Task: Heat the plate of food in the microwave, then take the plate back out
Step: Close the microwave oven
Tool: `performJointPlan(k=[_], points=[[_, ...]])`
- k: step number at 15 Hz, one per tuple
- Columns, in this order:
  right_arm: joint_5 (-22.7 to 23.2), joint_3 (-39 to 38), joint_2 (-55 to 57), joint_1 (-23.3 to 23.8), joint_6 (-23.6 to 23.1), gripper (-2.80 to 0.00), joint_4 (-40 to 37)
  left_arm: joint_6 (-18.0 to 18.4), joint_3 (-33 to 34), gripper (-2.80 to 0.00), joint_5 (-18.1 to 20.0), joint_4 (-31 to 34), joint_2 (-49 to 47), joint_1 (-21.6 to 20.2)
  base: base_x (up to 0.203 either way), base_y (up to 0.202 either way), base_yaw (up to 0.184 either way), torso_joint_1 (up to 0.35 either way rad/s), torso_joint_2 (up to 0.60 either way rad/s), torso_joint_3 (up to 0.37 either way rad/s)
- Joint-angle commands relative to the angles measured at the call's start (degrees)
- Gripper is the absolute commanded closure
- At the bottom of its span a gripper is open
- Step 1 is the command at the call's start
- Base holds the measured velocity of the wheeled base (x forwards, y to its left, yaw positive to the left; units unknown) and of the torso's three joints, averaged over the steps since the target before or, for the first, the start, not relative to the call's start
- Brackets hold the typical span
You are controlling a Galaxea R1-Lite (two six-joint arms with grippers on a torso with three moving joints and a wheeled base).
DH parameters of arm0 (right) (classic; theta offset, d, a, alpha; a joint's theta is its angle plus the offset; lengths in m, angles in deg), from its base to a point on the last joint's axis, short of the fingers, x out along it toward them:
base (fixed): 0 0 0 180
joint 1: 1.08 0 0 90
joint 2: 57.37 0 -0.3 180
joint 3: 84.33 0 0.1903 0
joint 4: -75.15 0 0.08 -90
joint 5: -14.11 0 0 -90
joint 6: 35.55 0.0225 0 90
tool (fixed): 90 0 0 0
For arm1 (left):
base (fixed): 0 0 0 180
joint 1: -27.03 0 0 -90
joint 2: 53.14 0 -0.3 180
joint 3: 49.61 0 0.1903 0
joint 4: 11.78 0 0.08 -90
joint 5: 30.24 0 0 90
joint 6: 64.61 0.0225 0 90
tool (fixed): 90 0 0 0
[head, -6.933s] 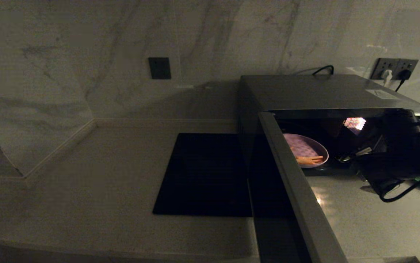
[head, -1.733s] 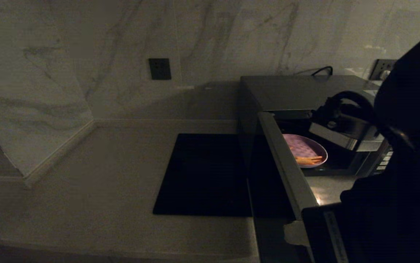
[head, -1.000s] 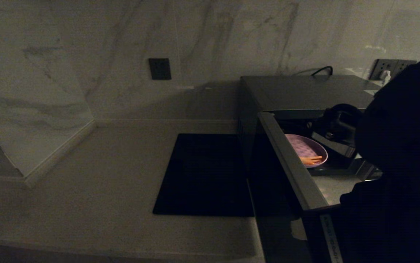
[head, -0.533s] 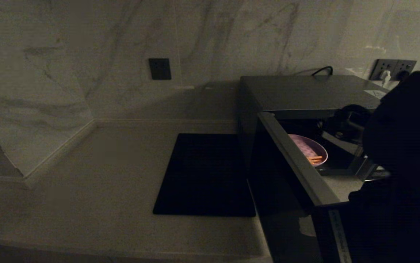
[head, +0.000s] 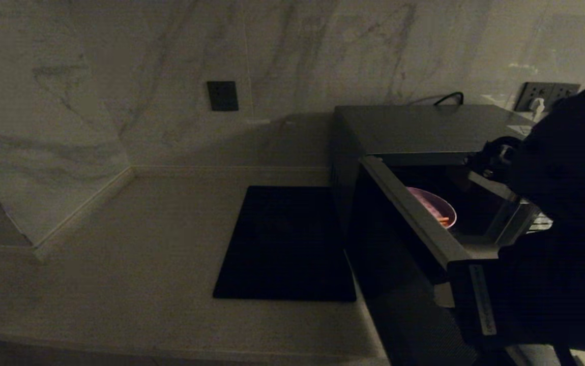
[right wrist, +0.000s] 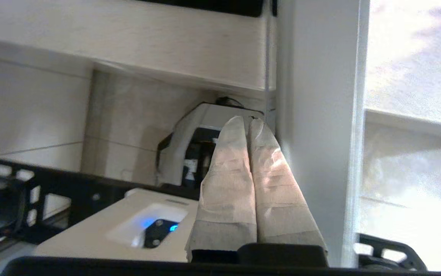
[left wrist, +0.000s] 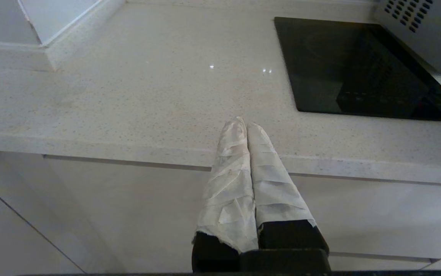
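The microwave (head: 425,127) stands at the back right of the counter, its door (head: 414,223) partly open and swung well out from the front. Inside it lies the pale-lavender plate (head: 437,206) with orange fries (head: 443,220), mostly hidden behind the door's top edge. My right arm (head: 557,229) fills the right side, against the door's outer end. In the right wrist view my right gripper (right wrist: 245,122) is shut and empty, its taped fingers lying along the door's pale panel (right wrist: 316,115). My left gripper (left wrist: 243,124) is shut and empty, parked at the counter's front edge.
A flat black square mat (head: 287,244) lies on the counter just left of the microwave. A marble wall with a dark switch plate (head: 222,95) and sockets (head: 547,94) closes the back. A wall corner juts in at the far left.
The microwave door has swung further toward the cavity, with my right arm following behind it. Less of the plate shows past the door's edge than before.
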Motion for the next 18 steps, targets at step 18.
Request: performJointPlan(k=[18], points=[[-3.41, -8.50, -3.01, 29.41, -3.20, 0.00, 9.26, -0.04, 0.00, 0.00, -0.03, -0.02, -0.01, -0.01, 0.000, 0.000, 0.000, 0.000, 0.00, 0.000]])
